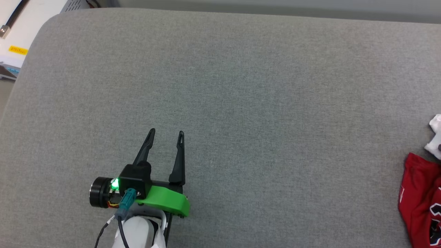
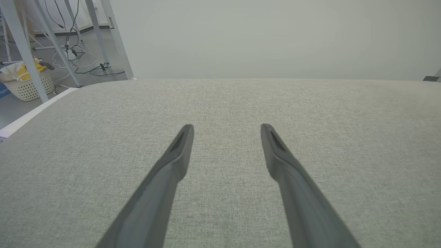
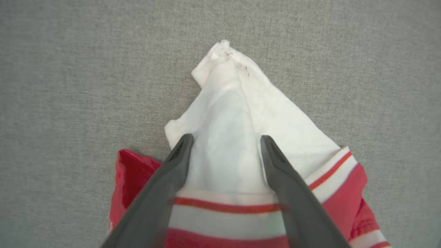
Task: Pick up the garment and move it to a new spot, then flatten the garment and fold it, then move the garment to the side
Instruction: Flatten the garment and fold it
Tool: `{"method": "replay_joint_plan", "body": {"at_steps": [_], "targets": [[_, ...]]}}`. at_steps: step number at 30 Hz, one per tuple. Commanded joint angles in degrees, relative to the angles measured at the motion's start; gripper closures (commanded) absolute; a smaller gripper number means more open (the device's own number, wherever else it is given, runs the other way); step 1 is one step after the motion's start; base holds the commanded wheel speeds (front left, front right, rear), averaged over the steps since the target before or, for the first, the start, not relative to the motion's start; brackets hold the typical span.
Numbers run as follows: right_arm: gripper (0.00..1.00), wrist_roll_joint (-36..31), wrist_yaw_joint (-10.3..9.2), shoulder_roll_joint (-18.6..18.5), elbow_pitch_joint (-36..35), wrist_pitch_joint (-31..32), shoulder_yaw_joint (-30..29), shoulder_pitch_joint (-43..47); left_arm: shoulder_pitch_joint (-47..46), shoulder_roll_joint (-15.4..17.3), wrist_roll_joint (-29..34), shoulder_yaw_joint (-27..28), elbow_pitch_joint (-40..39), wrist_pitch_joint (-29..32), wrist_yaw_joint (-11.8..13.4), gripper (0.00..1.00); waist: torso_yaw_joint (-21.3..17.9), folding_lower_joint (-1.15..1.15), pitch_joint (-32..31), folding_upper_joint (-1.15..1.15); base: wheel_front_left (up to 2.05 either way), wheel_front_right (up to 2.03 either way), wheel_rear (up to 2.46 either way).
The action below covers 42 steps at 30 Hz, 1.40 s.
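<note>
The left gripper gapes over the grey fabric surface. The right gripper, fingers apart, hangs over the garment. A basket stands on the floor beyond.

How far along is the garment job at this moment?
Nothing looks done: the garment lies crumpled at the right edge of the grey surface. In hand: the right gripper hangs open over its white sleeve, not gripping. The left gripper is open over bare surface. Pickup, flattening, folding and moving aside remain.

Right gripper, jaws apart, over the garment.
</note>
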Motion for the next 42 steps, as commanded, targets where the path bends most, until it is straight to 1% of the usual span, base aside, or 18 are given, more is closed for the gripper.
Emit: {"method": "replay_joint_plan", "body": {"at_steps": [1, 5, 7, 8, 9, 11, 12, 15, 20, 24, 28, 30, 36, 42], "targets": [[0.00, -0.6, -0.04, 0.9, 2.5, -0.8, 0.1, -0.9, -1.3, -0.2, -0.4, -0.1, -0.1, -0.3, 0.3, 0.00, 1.5, 0.00, 2.4, 0.00, 0.00, 0.00, 0.00], [0.00, 0.3, -0.04, 3.2, 8.4, -2.0, 0.7, -0.8, -1.9, -0.2, -0.6, -0.3, 0.1, -0.3, 0.5, 0.00, 1.9, 0.00, 2.7, 0.00, 0.00, 0.00, 0.00], [0.00, 1.2, -0.04, 3.8, 9.4, -3.4, 1.6, -0.7, -1.8, -0.2, -0.7, -0.2, 0.3, -0.3, 0.7, 0.00, 1.9, 0.00, 2.3, 0.00, 0.00, 0.00, 0.00], [0.78, 1.7, -0.04, 3.9, 9.6, -4.3, 2.0, -0.7, -1.6, -0.2, -0.7, -0.1, 0.4, -0.3, 0.7, 0.00, 1.8, 0.00, 1.9, 0.00, 0.00, 0.00, 0.00], [1.00, 2.3, -0.04, 4.0, 9.8, -5.5, 2.6, -0.8, -1.4, -0.2, -0.7, 0.0, 0.5, -0.3, 0.7, 0.00, 1.6, 0.00, 1.5, 0.00, 0.00, 0.00, 0.00], [1.00, 3.0, -0.04, 3.6, 9.7, -8.1, 3.4, -1.0, -1.1, -0.2, -0.7, 0.1, 0.7, -0.3, 0.7, 0.00, 1.4, 0.00, 0.5, 0.00, 0.00, 0.00, 0.00], [1.00, 4.7, -0.04, 1.6, 7.3, -14.5, 4.7, -1.4, -0.3, -0.2, -0.7, 0.1, 0.8, -0.3, 0.7, 0.00, 1.0, 0.00, -2.0, 0.00, 0.00, 0.00, 0.00], [1.00, 5.8, -0.04, -0.1, 4.6, -18.9, 5.6, -1.9, 0.4, -0.2, -0.7, 0.1, 0.8, -0.3, 0.6, 0.00, 0.9, 0.00, -3.4, 0.00, 0.00, 0.00, 0.00], [1.00, 5.9, -0.04, -1.9, 1.5, -23.9, 7.1, -4.5, 1.0, -0.2, -0.8, 0.0, 0.7, -0.3, 0.7, 0.00, 1.4, 0.00, -4.7, 0.00, 0.00, 0.00, 0.00], [1.00, 4.5, -0.04, -1.6, -0.4, -26.2, 9.4, -8.5, 1.4, -0.2, -1.0, 0.0, 0.5, -0.3, 0.8, 0.00, 2.3, 0.00, -4.9, 0.00, 0.00, 0.00, 0.00], [1.00, 3.0, -0.04, -0.1, -0.5, -27.1, 13.6, -13.8, 1.4, -0.2, -1.4, -0.3, 0.3, -0.3, 1.1, 0.00, 3.7, 0.00, -4.4, 0.00, 0.00, 0.00, 0.00], [1.00, 2.0, -0.04, 1.5, -0.3, -27.5, 16.0, -16.6, 1.3, -0.2, -1.6, -0.4, 0.2, -0.3, 1.3, 0.00, 4.5, 0.00, -4.0, 0.00, 0.00, 0.00, 0.00], [1.00, -0.7, -0.04, 7.9, 1.6, -28.0, 25.5, -24.5, 1.0, -0.2, -2.1, -0.3, 0.0, -0.3, 1.7, 0.00, 6.3, 0.00, -2.5, 0.00, 0.00, 0.00, 0.00], [1.00, -0.7, -0.04, 14.8, 4.8, -29.7, 37.8, -29.5, 0.1, -0.2, -2.7, -0.3, -0.3, -0.3, 2.2, 0.00, 7.3, 0.00, -0.9, 0.00, 0.00, 0.00, 0.00]]}}
